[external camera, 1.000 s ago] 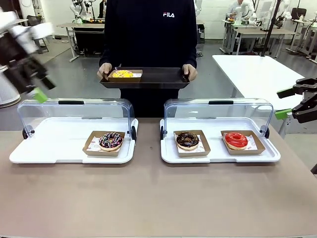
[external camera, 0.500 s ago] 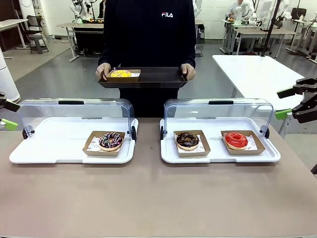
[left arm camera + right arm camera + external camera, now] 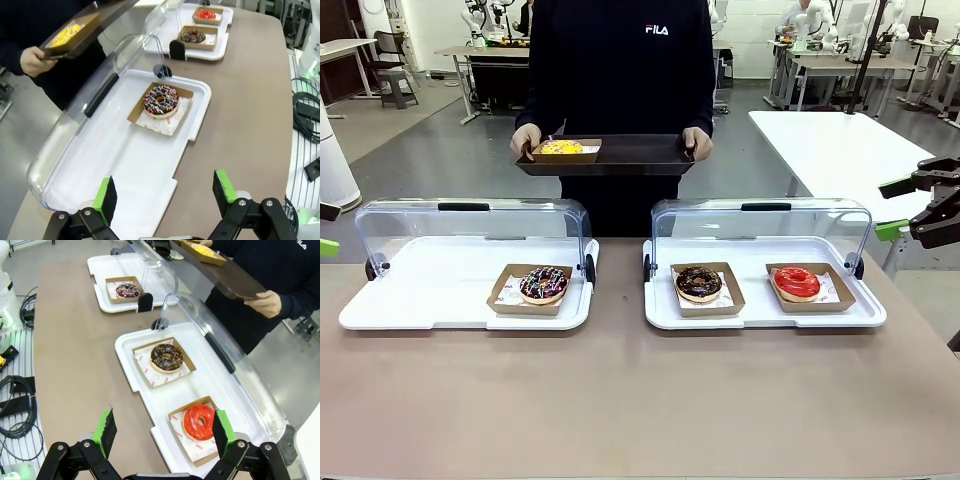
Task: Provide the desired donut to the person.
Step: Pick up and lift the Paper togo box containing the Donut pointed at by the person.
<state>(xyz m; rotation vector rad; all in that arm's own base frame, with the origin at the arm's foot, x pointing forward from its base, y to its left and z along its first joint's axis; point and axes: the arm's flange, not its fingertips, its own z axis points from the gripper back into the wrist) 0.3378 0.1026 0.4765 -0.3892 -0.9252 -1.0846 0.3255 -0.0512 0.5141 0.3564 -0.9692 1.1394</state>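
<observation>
Tray (image 3: 630,155) held level by person (image 3: 620,70), yellow donut (image 3: 563,148) set at tray's left end, room judged left beside. Left gripper (image 3: 164,190), right gripper (image 3: 164,432) spread wide, empty, well short of tray.

**Person in a dark long-sleeved sweatshirt** (image 3: 620,70): head cut off by the top edge; legs hidden behind the far edge of the brown table (image 3: 620,400) and the clear hinged covers (image 3: 470,225).

**Left gripper** (image 3: 165,192): cut by the front view's left edge, one green pad (image 3: 326,247) showing.

**Yellow-topped donut** (image 3: 563,148) on the dark rectangular tray (image 3: 640,155): topping too small to tell (sprinkles or icing).

**White paper liners** (image 3: 161,122): print unreadable.
</observation>
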